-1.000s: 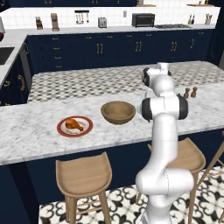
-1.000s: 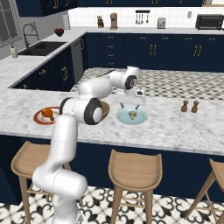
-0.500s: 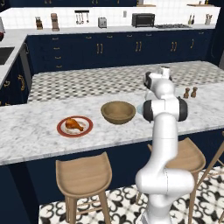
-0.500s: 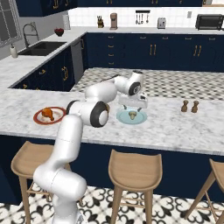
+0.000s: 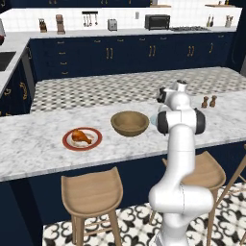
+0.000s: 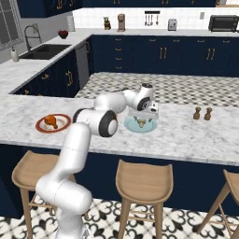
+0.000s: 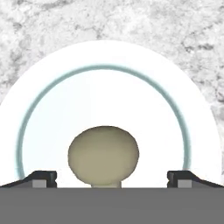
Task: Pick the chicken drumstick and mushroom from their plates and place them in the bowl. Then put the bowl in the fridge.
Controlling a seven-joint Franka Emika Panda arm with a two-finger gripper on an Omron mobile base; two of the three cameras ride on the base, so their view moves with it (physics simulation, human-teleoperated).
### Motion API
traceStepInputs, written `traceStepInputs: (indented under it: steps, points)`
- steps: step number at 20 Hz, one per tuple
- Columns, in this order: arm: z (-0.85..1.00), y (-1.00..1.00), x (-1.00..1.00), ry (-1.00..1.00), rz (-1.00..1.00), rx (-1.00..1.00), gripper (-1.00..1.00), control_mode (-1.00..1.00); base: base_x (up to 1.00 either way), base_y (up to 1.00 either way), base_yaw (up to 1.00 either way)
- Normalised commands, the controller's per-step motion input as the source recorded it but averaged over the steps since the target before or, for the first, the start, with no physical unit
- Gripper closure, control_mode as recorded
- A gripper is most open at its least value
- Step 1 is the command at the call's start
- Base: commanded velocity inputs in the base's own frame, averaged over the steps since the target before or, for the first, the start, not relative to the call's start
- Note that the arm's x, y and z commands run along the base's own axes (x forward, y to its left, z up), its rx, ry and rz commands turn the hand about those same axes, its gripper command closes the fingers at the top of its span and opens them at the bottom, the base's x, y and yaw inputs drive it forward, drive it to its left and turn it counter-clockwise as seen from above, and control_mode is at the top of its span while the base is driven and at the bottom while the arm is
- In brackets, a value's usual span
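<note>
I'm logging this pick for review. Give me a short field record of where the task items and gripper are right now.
gripper: open, fingers either side of the mushroom
mushroom: on the pale blue plate, not held
chicken drumstick: on the red-rimmed plate
bowl: empty, on the marble counter between the plates

Mushroom (image 7: 103, 155): beige-tan cap, paler stem.
Blue plate (image 7: 57, 109): pale blue-white, teal ring.
Red plate (image 5: 68, 143): white centre, red-orange rim.
Drumstick (image 5: 80, 137): glossy orange-brown.
Bowl (image 5: 129, 123): light-brown wood.
Counter (image 5: 33, 144): white-grey marble.
Stools (image 6: 144, 179): tan wood.
Cabinets (image 6: 130, 56): navy, brass handles.
Floor (image 6: 112, 219): black-and-white patterned tile.
</note>
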Motion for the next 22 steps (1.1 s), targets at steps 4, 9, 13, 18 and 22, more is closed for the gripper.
traceStepInputs:
  steps: [4, 9, 13, 18, 22]
  points:
    - [-0.31, 0.0, 0.39, 0.11, 0.0, 0.01, -1.0, -1.0, 0.0, 0.0, 0.0]
    - [-0.23, 0.0, 0.32, 0.08, 0.0, 0.02, 1.0, -1.0, 0.0, 0.0, 0.0]
    - [-0.24, 0.0, 0.06, 0.13, 0.0, 0.04, 1.0, -1.0, 0.0, 0.0, 0.0]
    - [-0.08, 0.18, -0.66, 0.05, -0.07, 0.02, 1.0, -1.0, 0.0, 0.0, 0.0]
    - [0.07, 0.78, -1.0, -0.41, 0.0, 0.0, 1.0, -1.0, 0.0, 0.0, 0.0]
